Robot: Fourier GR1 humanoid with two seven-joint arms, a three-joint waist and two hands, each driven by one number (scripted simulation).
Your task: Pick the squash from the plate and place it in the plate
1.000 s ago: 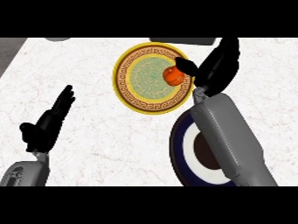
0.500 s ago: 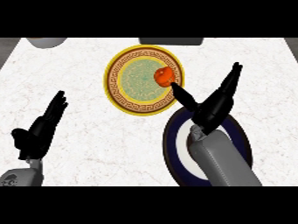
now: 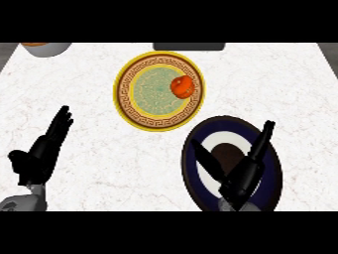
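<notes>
Looking steeply down on a white marble-veined counter top [image 3: 98, 144], pale and broad, running out to grey floor at both upper corners. Plenty of bare surface across the left half and along the near middle, between the two forearms. Up at the far edge, a dark flat rectangular slab [image 3: 188, 46] sitting centre, and a pale round bowl with a brownish inside [image 3: 45, 48] cut off at the top left corner.

Centre stage, a round yellow plate with a dark key-pattern border and a pale green patterned middle [image 3: 139, 94]. Resting on its right side, just inside the rim, a small orange-red squash, rounded and slightly ribbed [image 3: 182, 86], glossy, untouched by either hand. Just beside that plate, lower right and nearly touching rims, a round dark navy plate with a white ring and a dark brown centre [image 3: 200, 144].

Over the navy plate, the black right hand [image 3: 242, 174], fingers straight and spread well apart from the thumb, holding nothing, well short of the squash. Open room between those fingertips and the yellow plate's rim.

Down at the left, the black left hand [image 3: 41, 154], fingers straight and pointing up the counter, empty, resting clear of both plates near the view's left edge.
</notes>
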